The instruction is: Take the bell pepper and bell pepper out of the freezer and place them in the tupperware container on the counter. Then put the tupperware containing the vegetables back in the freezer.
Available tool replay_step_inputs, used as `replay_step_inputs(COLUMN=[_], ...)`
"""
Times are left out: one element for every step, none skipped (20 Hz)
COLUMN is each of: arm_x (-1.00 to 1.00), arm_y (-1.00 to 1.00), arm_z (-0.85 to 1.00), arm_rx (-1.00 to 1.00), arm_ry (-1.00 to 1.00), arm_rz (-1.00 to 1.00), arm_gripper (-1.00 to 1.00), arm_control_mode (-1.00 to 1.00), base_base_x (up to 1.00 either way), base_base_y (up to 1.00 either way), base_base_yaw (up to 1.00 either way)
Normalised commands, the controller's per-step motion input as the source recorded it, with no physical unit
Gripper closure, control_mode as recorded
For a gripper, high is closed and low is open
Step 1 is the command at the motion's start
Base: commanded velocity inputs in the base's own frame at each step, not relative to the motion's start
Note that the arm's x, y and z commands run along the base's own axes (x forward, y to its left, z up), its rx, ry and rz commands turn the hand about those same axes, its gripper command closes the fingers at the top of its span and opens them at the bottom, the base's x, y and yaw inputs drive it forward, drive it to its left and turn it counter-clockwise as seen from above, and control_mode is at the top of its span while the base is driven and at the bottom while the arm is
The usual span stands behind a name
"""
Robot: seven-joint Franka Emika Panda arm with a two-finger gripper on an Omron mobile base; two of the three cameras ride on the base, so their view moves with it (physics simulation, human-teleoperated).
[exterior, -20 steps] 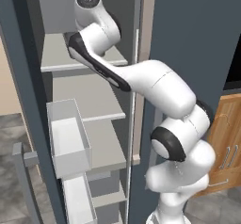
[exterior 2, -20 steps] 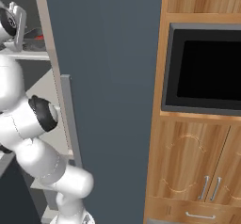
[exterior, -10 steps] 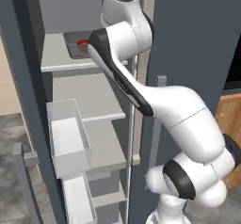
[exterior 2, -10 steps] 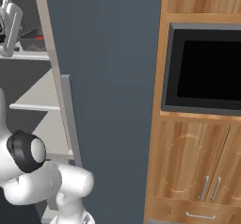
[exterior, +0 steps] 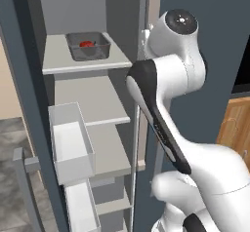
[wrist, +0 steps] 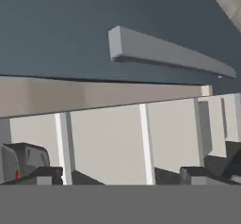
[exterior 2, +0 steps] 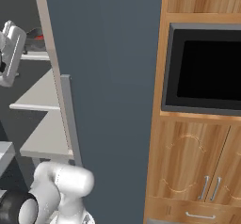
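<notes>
The freezer (exterior: 29, 104) stands open. On its top shelf (exterior: 58, 63) sits the dark grey tupperware container (exterior: 88, 46) with red bell pepper (exterior: 87, 44) inside; I cannot tell whether one pepper or two lie there. The tub (exterior 2: 34, 34) also peeks out at the left of the right base view. My gripper (wrist: 120, 177) is open and holds nothing, its fingertips (wrist: 44, 173) far apart. It hangs outside the shelf, to the right of the tub (wrist: 23, 156), which shows at the lower left of the hand view.
Two pale bins (exterior: 71, 138) are fixed to the inside of the open freezer door. The closed door (exterior 2: 108, 77) beside the freezer, with its grey bar handle (wrist: 164, 53), stands close by the hand. A black wall oven (exterior 2: 207, 63) and wooden cabinets (exterior 2: 188, 162) are on the right.
The arm has drawn back out of the top shelf and swung right. The tub with the red pepper stays on the shelf, let go.
</notes>
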Motion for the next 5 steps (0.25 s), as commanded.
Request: replay_step_inputs(arm_x=[-1.00, -0.77, -0.61, -0.37, -0.23], arm_y=[-0.44, -0.41, -0.41, -0.34, -0.30], arm_z=[-0.66, -0.70, -0.71, -0.73, -0.71], arm_rx=[0.00, 0.00, 0.00, 0.00, 0.00], arm_ry=[0.05, 0.07, 0.08, 0.10, 0.12], arm_rz=[-0.01, -0.03, -0.03, -0.03, -0.03], arm_gripper=[-1.00, -1.00, -1.00, -1.00, -1.00], arm_control_mode=[-1.00, -1.00, -1.00, -1.00, -1.00], base_base_x=[0.00, 0.00, 0.00, 0.00, 0.00], base_base_y=[0.00, 0.00, 0.00, 0.00, 0.00], base_base_yaw=[0.00, 0.00, 0.00, 0.00, 0.00])
